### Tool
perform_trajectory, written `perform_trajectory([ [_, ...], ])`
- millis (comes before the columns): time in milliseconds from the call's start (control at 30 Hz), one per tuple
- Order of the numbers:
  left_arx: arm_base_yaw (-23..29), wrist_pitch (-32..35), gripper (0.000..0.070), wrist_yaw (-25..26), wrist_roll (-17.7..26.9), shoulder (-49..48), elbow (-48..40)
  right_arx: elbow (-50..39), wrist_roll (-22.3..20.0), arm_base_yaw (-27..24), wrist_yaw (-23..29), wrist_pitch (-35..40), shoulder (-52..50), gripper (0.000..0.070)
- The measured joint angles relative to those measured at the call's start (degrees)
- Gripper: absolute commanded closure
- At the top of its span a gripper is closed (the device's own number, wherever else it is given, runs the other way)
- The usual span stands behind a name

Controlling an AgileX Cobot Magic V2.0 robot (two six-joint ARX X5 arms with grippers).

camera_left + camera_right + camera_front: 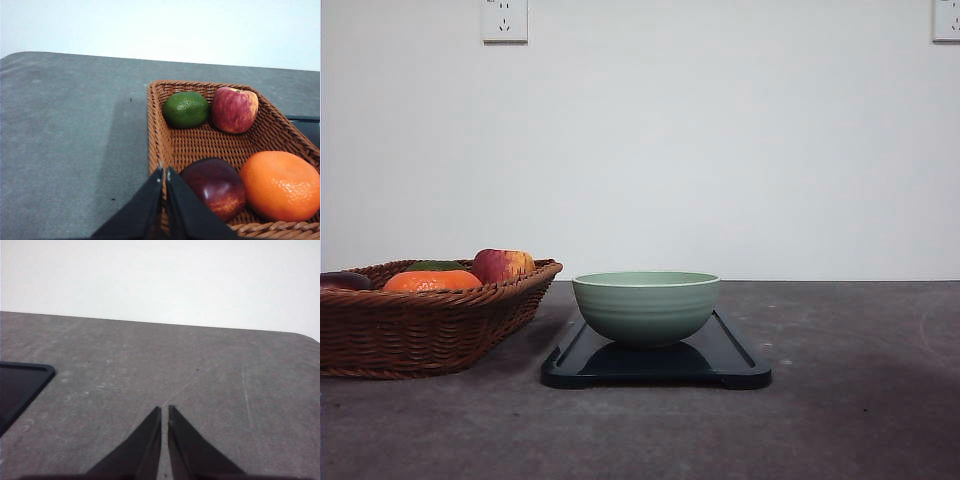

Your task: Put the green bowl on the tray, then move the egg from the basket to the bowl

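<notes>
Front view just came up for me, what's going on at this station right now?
The green bowl already sits on the tray. Beside it, the basket holds a lime, an apple, an orange and a dark red fruit; no egg is visible. The left end effector is shut above the basket's rim, holding nothing. The right end effector is shut over bare table.
</notes>
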Motion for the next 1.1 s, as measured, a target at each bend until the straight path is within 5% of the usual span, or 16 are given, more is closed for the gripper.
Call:
perform_trajectory([
  [1100,0.00,-0.01,0.0700,0.00,0.00,0.00,0.00,0.00,0.01,0.00,0.00,0.00,0.00,0.0684],
])
